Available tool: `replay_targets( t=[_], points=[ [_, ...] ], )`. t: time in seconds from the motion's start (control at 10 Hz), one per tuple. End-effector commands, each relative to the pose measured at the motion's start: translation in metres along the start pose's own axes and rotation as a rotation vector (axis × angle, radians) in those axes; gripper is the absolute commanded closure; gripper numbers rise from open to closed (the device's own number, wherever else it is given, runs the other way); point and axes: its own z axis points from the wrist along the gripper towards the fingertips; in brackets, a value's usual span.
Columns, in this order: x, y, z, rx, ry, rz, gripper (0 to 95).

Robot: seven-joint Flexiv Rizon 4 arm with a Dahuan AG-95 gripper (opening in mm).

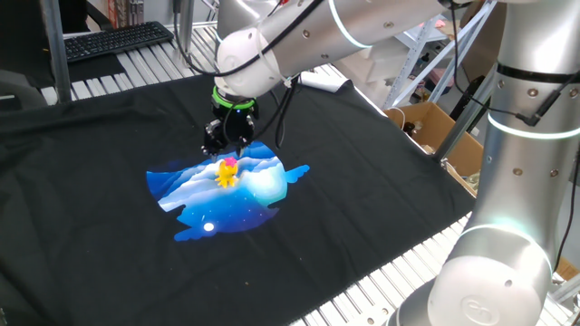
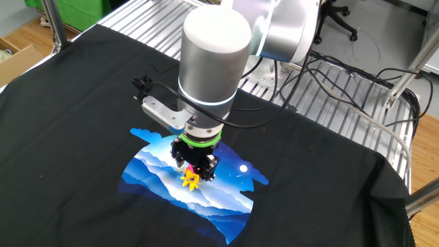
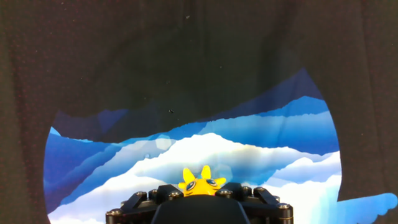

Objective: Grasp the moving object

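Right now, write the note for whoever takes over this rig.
Gripper: low over the printed patch, right at the toy; it is partly open.
Toy figure: yellow with a pink top, upright on the blue-and-white printed patch on the black cloth. In the hand view its yellow spikes and eyes peek just beyond the fingers.
Done: the arm is at the toy.
Left: confirm the fingers straddle the toy, close on it, and check the hold. No grasp is confirmed yet.
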Motion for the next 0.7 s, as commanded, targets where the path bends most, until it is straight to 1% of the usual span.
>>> replay_targets(
  t=[0.1,0.2,0.3,0.4,0.5,0.6,0.7],
  points=[
    [0.002,-0.001,-0.007,-0.005,0.011,-0.002,38.0],
    [0.003,-0.004,-0.017,0.0,0.015,-0.002,38.0],
    [0.004,-0.008,-0.027,0.006,0.021,-0.019,38.0],
    [0.005,-0.012,-0.034,0.009,0.029,-0.049,38.0],
    [0.006,-0.018,-0.04,0.012,0.047,-0.082,57.0],
    [0.007,-0.025,-0.045,0.013,0.061,-0.103,57.0],
    [0.007,-0.026,-0.046,0.013,0.062,-0.106,57.0]
  ],
)
